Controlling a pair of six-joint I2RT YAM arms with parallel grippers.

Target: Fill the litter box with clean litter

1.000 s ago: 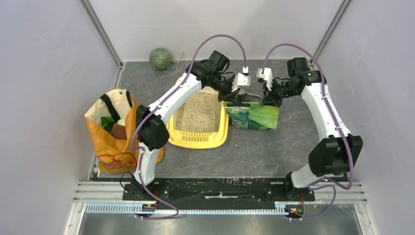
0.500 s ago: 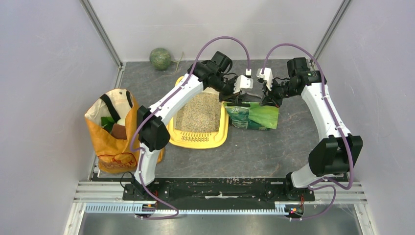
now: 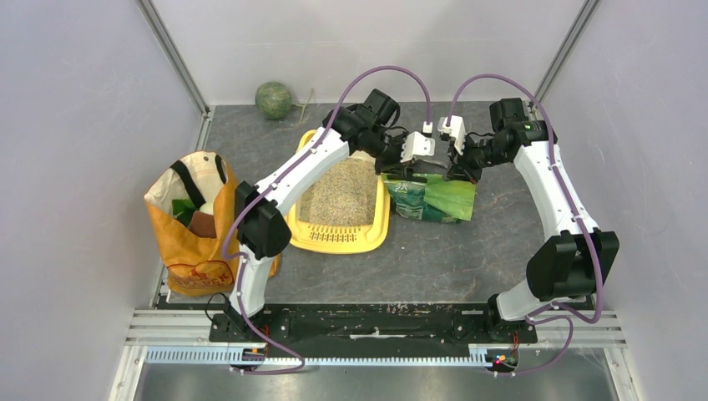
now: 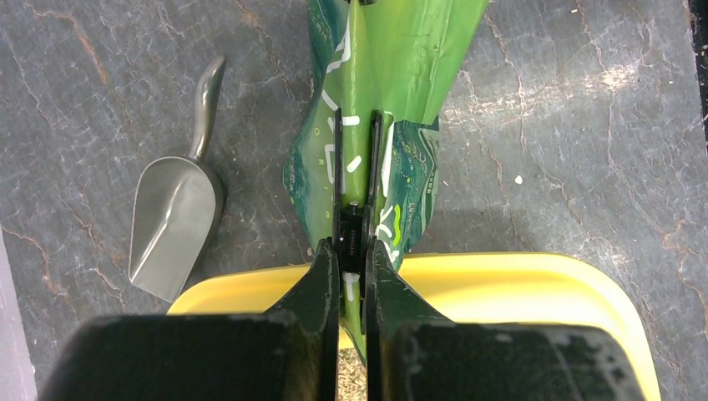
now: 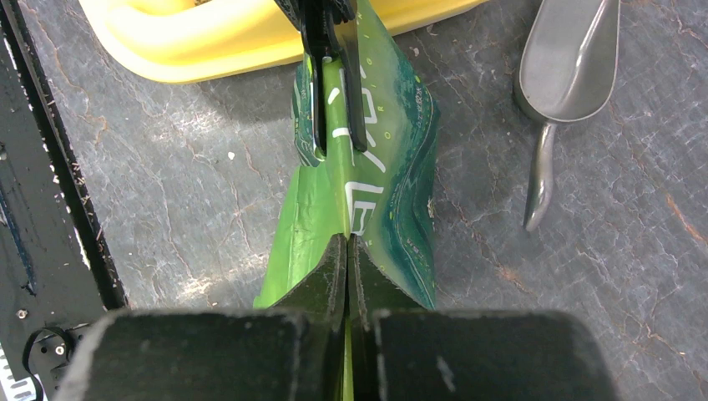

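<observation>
The yellow litter box (image 3: pixel 380 230) lies left of centre with beige clean litter (image 3: pixel 338 192) spread over its floor. A glossy green bag (image 3: pixel 436 199) hangs just right of it, held stretched between both grippers. My left gripper (image 3: pixel 398 170) is shut on the bag's end at the box's rim. My right gripper (image 3: pixel 457 172) is shut on the opposite end. In the left wrist view the gripper (image 4: pixel 353 247) pinches the green bag (image 4: pixel 392 58) above the litter box's rim (image 4: pixel 509 284). The right wrist view shows the gripper (image 5: pixel 346 243) clamped on the bag's fold (image 5: pixel 392 196).
A grey metal scoop (image 4: pixel 171 224) lies on the table behind the bag, beside the box's far corner. An orange shopping bag (image 3: pixel 190 225) stands at the left wall. A green round fruit (image 3: pixel 273 100) sits at the back left corner. Walls close in both sides.
My left wrist has shifted slightly to the right toward the right gripper. The bag and the right arm have hardly moved.
</observation>
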